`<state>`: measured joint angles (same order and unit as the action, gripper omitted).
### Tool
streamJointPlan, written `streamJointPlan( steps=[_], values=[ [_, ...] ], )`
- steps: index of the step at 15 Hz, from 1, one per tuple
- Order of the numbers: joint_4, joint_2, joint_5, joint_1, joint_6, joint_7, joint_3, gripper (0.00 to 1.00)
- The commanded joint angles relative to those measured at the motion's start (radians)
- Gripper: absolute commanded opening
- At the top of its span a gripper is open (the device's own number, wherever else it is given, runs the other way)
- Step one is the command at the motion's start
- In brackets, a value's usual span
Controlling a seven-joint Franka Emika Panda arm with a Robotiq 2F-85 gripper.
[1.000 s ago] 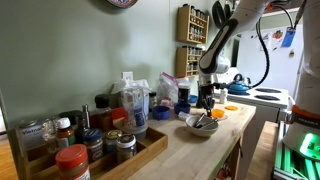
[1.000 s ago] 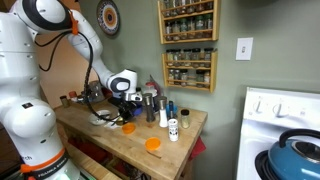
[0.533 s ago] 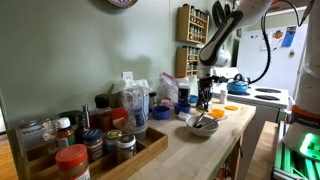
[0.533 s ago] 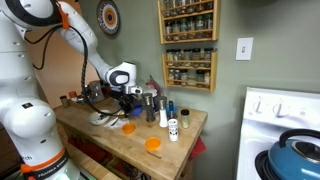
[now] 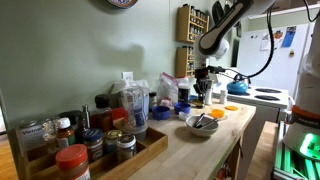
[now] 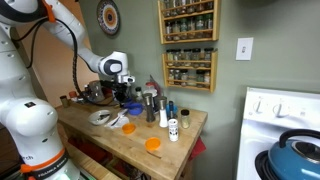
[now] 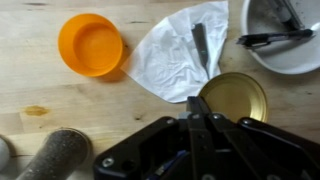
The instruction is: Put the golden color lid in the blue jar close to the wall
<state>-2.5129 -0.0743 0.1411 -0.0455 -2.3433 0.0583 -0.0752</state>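
The golden lid [image 7: 240,95] shows in the wrist view as a flat round disc right at my fingertips. My gripper [image 7: 196,112] has its two fingers pressed together at the lid's left rim and appears shut on it. In both exterior views the gripper [image 5: 201,90] [image 6: 124,95] hangs above the counter beside the white bowl [image 5: 201,125]. A squat deep blue jar [image 5: 182,106] stands near the wall just beside the gripper, and it also shows in an exterior view [image 6: 132,108]. The blue jar is partly in the wrist view.
The white bowl [image 7: 290,55] holds utensils. An orange lid [image 7: 90,43] and a crumpled white paper [image 7: 170,55] lie on the wooden counter. Clear jars [image 5: 136,105] and a wooden tray of spice jars [image 5: 95,150] line the wall. Another orange lid lies near the counter's edge.
My gripper has risen from low on the counter beside the white bowl to well above it, and has shifted slightly toward the wall.
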Motion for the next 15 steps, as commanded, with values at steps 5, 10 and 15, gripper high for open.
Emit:
streamJointPlan(
  steps=[5, 10, 15],
  values=[
    [0.05, 0.001, -0.001, -0.079, -0.026, 0.127, -0.07, 0.01],
    [0.076, 0.041, -0.009, -0.07, -0.052, 0.201, -0.067, 0.0],
    [0.19, 0.182, -0.09, -0.092, -0.199, 0.539, -0.078, 0.0]
  ],
)
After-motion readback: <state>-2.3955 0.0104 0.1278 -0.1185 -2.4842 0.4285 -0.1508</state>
